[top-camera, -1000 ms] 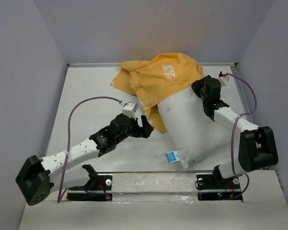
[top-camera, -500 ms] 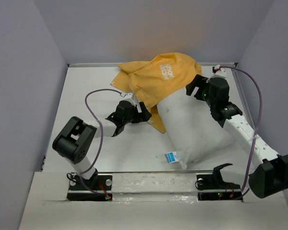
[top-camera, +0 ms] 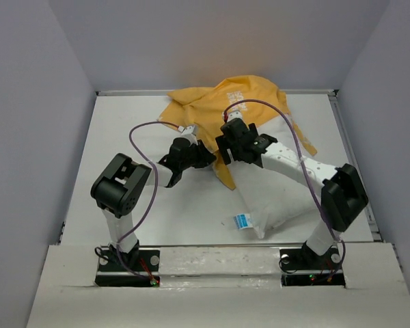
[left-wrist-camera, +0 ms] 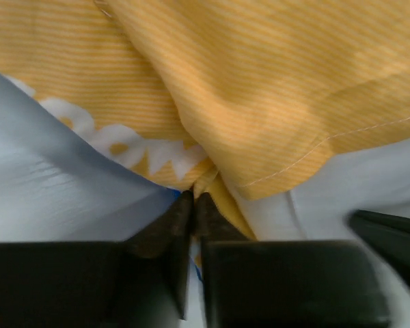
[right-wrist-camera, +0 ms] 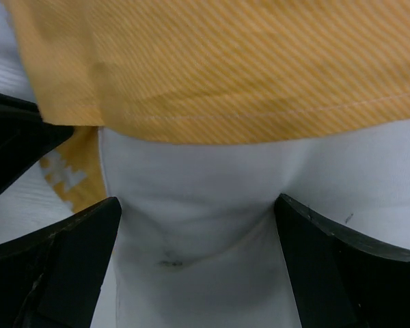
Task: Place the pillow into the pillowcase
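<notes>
Pale lilac walls [top-camera: 191, 41] close in a white tabletop [top-camera: 123, 143] on three sides. On it the pillow [top-camera: 280, 198], plump and white, lies right of centre, slanting from the near right toward the far middle. Its near corner carries a small blue-and-white tag [top-camera: 243, 221]. Its far end is tucked under the pillowcase [top-camera: 239, 102], which shows its orange-yellow face with white print and lies crumpled toward the far edge. The sack's open hem drapes across the pillow's upper part, and a narrow flap runs down along the pillow's left side.

The left pincer [left-wrist-camera: 193, 198] is at that left flap. In the left wrist view its two dark fingers are pressed almost together, with a fold of the yellow cloth pinched between the tips. A sliver of blue shows just beside them.

The right pincer [right-wrist-camera: 198, 212] sits just to the right of it, over the pillow's far left corner. Its fingers [right-wrist-camera: 75, 260] are spread wide, one on either side of a bulge of white pillow fabric, with the stitched orange hem just beyond them. Whether they touch the pillow I cannot tell.

Both arms reach in from the near edge and bend toward the middle, the right one lying across the pillow. A purple cable [top-camera: 140, 130] loops above each arm.
</notes>
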`<state>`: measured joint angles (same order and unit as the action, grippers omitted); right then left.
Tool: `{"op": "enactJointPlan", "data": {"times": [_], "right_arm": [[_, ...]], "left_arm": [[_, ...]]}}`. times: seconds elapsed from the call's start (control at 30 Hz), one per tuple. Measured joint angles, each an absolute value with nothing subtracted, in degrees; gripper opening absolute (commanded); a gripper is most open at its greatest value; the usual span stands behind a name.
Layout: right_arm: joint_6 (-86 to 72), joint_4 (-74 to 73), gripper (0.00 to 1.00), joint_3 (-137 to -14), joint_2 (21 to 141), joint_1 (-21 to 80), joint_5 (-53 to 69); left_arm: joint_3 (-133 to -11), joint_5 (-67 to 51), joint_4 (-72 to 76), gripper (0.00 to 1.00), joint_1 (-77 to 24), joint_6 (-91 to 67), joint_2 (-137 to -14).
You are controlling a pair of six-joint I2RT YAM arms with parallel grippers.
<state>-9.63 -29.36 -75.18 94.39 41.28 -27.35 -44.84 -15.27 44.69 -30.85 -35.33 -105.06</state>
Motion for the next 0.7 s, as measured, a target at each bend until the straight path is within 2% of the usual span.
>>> {"op": "enactJointPlan", "data": {"times": [0.03, 0.07, 0.1, 0.2, 0.33, 0.43, 0.57, 0.7], "right_arm": [[-9.2, -30.1, 0.85, -76.5, 96.7, 41.3, -28.4], [-8.4, -31.6, 0.29, -79.1, 100.1, 41.4, -29.8], [-7.8, -32.3, 0.03, -81.3, 102.9, 41.6, -31.0], [-8.1, -33.0, 0.0, -84.9, 108.8, 41.6, -32.4], [-13.7, -29.9, 0.0, -85.3, 108.5, 39.2, -26.8], [-22.2, -23.0, 0.0, -80.1, 101.1, 34.0, -20.0], [-30.1, -12.9, 0.0, -74.0, 88.0, 28.1, -19.7], [-31.2, -6.7, 0.0, -67.3, 77.6, 28.9, -20.7]], "left_arm": [[-45.0, -15.6, 45.1, 0.0, -30.9, -35.4, -105.2], [-45.3, -16.1, 45.6, 0.0, -30.9, -35.7, -105.4], [-45.6, -16.6, 46.1, 0.0, -31.0, -36.1, -105.7], [-45.6, -18.7, 48.8, 0.0, -31.7, -37.3, -105.9], [-41.9, -19.0, 50.9, 0.0, -34.7, -38.2, -101.6], [-37.0, -18.6, 51.3, 0.0, -37.1, -38.2, -94.8], [-29.3, -19.3, 55.4, 0.0, -39.9, -38.3, -84.8], [-25.5, -22.3, 60.4, 0.0, -40.0, -39.4, -84.1]]}}
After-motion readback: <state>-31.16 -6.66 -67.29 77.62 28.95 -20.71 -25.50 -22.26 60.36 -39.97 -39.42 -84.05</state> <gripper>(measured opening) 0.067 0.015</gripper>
